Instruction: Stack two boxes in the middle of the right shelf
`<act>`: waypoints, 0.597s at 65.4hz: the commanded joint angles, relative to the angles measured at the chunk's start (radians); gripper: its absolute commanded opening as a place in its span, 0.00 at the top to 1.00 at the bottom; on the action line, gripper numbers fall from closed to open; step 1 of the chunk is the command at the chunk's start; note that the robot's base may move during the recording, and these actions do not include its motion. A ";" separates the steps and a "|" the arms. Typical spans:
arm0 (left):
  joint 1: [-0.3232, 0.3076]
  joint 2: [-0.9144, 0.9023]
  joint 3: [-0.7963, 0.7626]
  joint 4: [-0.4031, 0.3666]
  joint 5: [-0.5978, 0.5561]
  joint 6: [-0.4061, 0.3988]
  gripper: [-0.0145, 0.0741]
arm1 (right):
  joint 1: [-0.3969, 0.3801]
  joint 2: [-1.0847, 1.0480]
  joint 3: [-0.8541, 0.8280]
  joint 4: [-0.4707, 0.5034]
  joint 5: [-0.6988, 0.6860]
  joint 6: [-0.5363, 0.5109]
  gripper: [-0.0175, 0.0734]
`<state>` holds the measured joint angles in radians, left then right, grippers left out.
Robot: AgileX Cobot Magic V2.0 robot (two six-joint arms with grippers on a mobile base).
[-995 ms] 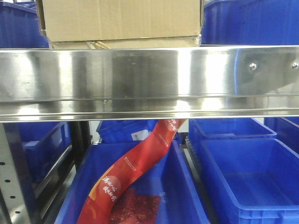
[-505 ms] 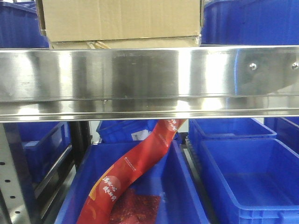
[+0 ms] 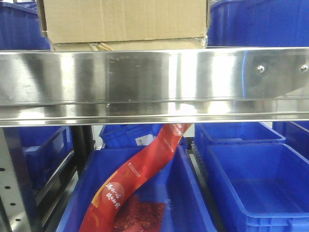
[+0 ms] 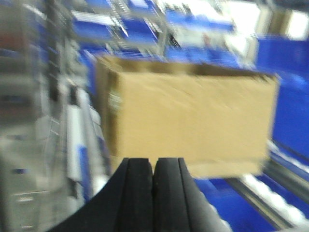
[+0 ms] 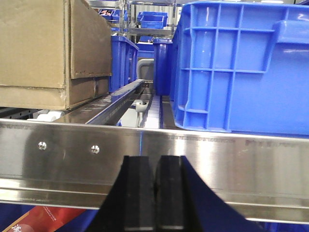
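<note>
An open box sits on the shelf point(image 3: 154, 79) between blue bins point(image 5: 241, 67) — plain brown cardboard, its flaps folded down outside. Both the left gripper point(image 4: 153, 179) and right gripper point(image 5: 155, 193) are pressed closed, empty — apparently clear of the load

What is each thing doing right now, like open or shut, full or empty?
Left gripper: shut, holding nothing.
Right gripper: shut, holding nothing, in front of the shelf rail.
Box: open, resting on the shelf.
Red packet: hanging down into the middle bin.
Right bin: empty as far as visible.
</note>
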<state>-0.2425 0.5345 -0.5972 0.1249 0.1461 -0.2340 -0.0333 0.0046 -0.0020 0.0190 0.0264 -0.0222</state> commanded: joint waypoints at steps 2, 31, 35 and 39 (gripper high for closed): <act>0.084 -0.114 0.112 -0.010 -0.047 0.040 0.96 | -0.005 -0.005 0.002 0.007 -0.012 0.002 0.99; 0.248 -0.534 0.597 -0.184 -0.091 0.278 0.96 | -0.005 -0.005 0.002 0.007 -0.012 0.002 0.99; 0.246 -0.534 0.597 -0.175 -0.079 0.234 0.96 | -0.005 -0.005 0.002 0.007 -0.012 0.002 0.99; 0.242 -0.534 0.597 -0.125 -0.049 0.219 0.96 | -0.005 -0.005 0.002 0.007 -0.012 0.002 0.99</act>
<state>0.0062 0.0076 -0.0025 -0.0361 0.0989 0.0150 -0.0333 0.0030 0.0005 0.0190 0.0308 -0.0222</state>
